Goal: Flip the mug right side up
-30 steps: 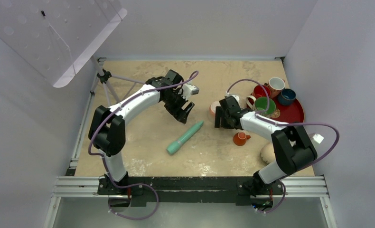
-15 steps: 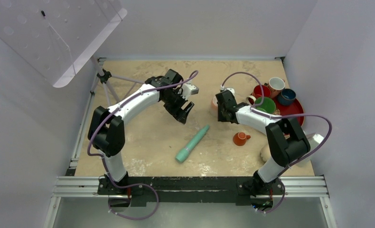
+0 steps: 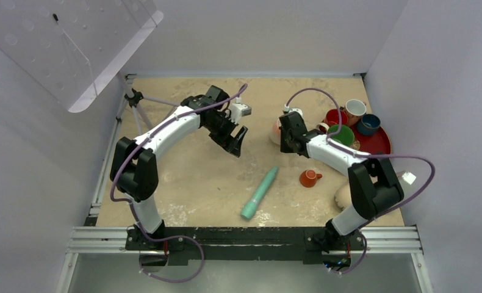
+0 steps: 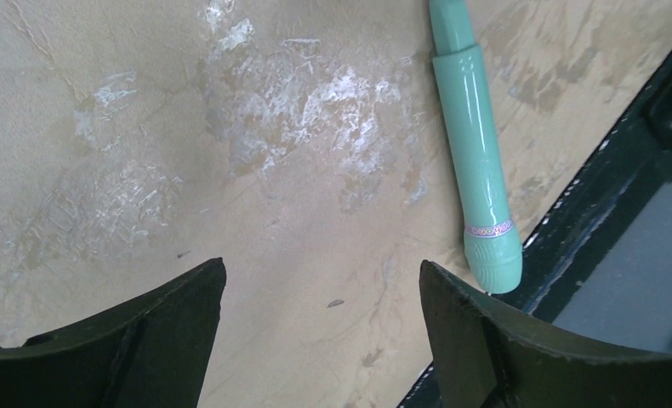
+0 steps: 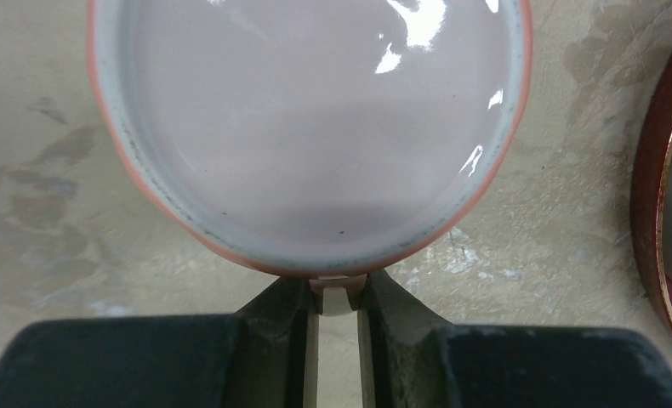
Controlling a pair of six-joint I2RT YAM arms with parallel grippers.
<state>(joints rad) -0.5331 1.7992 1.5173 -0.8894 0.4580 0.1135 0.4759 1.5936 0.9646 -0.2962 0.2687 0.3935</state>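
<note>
Mug (image 3: 341, 196) one, teal tube (image 3: 260, 193) one.
</note>
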